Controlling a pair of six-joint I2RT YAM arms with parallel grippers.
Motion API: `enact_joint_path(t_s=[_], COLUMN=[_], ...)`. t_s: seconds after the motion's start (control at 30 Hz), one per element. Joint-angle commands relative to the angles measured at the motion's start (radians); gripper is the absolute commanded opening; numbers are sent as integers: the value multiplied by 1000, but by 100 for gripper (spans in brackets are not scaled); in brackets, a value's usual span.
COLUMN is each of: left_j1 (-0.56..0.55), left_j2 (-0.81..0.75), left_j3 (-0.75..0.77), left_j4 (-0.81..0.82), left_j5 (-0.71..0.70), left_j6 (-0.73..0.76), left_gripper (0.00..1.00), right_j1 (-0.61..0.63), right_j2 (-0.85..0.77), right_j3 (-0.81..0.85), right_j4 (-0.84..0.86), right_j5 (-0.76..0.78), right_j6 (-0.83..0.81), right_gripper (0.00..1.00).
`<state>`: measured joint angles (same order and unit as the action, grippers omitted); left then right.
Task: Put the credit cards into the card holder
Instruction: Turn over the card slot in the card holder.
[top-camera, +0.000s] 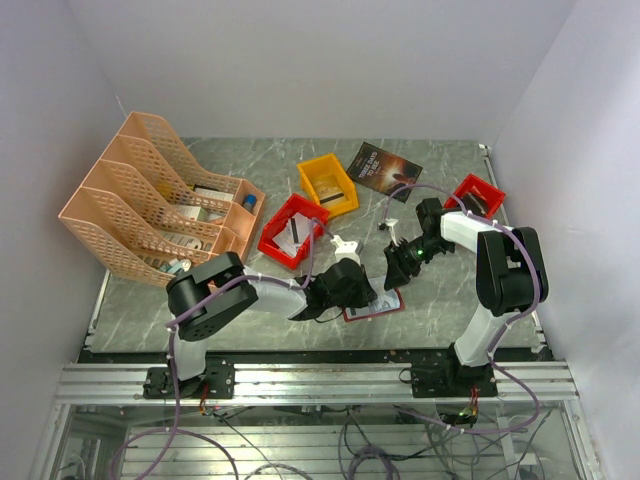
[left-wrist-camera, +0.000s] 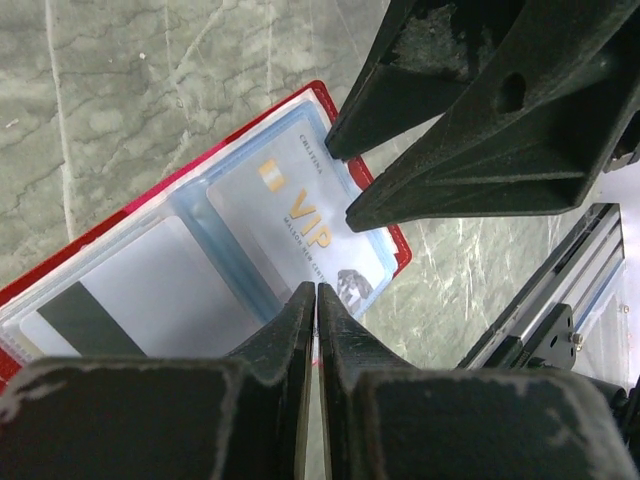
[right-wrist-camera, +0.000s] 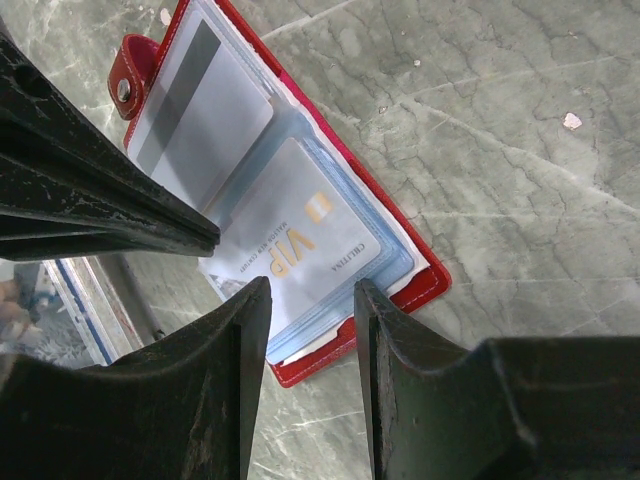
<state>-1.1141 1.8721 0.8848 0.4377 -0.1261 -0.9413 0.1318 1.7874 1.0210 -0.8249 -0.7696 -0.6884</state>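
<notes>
The card holder (top-camera: 378, 308) lies open on the table in front of both arms, red edge (left-wrist-camera: 400, 255) outside, pale blue clear pockets inside. A whitish VIP credit card (left-wrist-camera: 300, 215) sits in one pocket, and a second card with a dark stripe (left-wrist-camera: 120, 305) in the pocket beside it. My left gripper (left-wrist-camera: 317, 292) is shut, its tips over the holder's near edge. My right gripper (right-wrist-camera: 310, 290) is open and empty, its jaws astride the VIP card (right-wrist-camera: 300, 235) just above the holder's red edge (right-wrist-camera: 420, 285). The snap tab (right-wrist-camera: 125, 80) lies flat at the far end.
A red bin (top-camera: 293, 230) with pale items, a yellow bin (top-camera: 328, 183) and a second red bin (top-camera: 475, 195) stand behind the arms. A dark booklet (top-camera: 385, 165) lies at the back. An orange file rack (top-camera: 160, 200) fills the left side.
</notes>
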Motion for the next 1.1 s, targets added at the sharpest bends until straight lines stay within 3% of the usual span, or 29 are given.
enact_joint_path(t_s=[0.0,0.57,1.07], left_j1=[11,39,40], left_j2=[39,65,-30], left_j3=[44,-45,-82], left_j4=[-10,30,86], left_j5=[9,26,30], left_j6=[19,-31,-9], left_gripper=[15,13,17], right_j1=[-8,-8,-5], right_j2=[10,13,-4], right_j3=[17,34,60], right_j4=[7,-42,-135], right_j5=[12,-46,-160], right_j6=[2,-48,-159], right_gripper=[39,39,34])
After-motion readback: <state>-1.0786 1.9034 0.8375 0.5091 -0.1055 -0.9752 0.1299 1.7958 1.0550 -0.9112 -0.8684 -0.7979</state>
